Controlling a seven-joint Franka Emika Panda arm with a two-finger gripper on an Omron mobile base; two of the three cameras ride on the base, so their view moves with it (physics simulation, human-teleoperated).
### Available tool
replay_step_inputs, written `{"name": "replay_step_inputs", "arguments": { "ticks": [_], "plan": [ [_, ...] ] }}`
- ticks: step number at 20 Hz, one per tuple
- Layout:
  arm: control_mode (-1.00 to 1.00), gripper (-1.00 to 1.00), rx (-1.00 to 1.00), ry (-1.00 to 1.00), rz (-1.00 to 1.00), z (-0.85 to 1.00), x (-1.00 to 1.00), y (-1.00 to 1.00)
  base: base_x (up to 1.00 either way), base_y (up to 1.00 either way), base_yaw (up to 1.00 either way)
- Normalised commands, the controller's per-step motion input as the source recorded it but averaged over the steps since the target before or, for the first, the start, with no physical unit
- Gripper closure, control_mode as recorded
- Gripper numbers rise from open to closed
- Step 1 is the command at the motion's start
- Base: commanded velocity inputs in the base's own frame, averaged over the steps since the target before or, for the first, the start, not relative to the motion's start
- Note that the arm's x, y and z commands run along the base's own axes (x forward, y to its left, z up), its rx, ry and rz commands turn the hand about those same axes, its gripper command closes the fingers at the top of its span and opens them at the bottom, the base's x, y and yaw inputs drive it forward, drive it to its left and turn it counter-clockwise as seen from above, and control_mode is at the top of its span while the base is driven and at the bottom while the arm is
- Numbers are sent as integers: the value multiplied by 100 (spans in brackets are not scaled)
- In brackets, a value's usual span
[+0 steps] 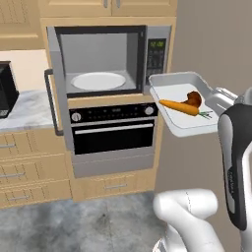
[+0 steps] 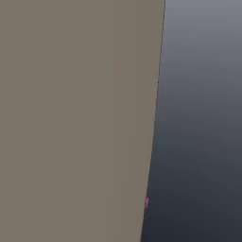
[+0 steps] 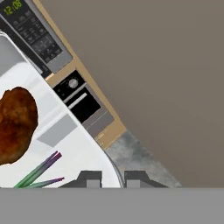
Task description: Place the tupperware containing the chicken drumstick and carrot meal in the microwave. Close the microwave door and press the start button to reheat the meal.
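Holding the tupperware (image 1: 183, 121) by its rim, the tool (image 3: 112, 178) keeps it in the air just right of the open microwave (image 1: 106, 61), drumstick (image 1: 194, 99) and carrot (image 1: 178, 107) inside. Loading, closing the microwave door (image 1: 55, 93) and pressing start remain.

In the hand view the translucent whitish plastic tupperware tray (image 3: 65, 144) runs off the left and bottom edges. The dark reddish-brown chicken drumstick (image 3: 15, 124) is cut by the left edge, and of the slim orange carrot (image 3: 37, 173) just the green top shows. The two dark fingertips (image 3: 89, 178) straddle the tray's rim, seemingly clamped on it. The silver-grey microwave's display reads 12:08.
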Motion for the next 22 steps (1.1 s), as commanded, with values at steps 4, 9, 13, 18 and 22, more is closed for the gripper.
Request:
{"name": "replay_step_inputs", "arguments": {
  "ticks": [4, 9, 13, 18, 22],
  "plan": [
    [100, 100, 0, 0, 0, 0, 0, 0, 58, 3, 7],
    [100, 100, 0, 0, 0, 0, 0, 0, 68, 35, 1],
    [100, 100, 0, 0, 0, 0, 0, 0, 60, 17, 0],
    [100, 100, 0, 0, 0, 0, 0, 0, 46, 32, 0],
    [100, 100, 0, 0, 0, 0, 0, 0, 24, 28, 0]
  ]
}}
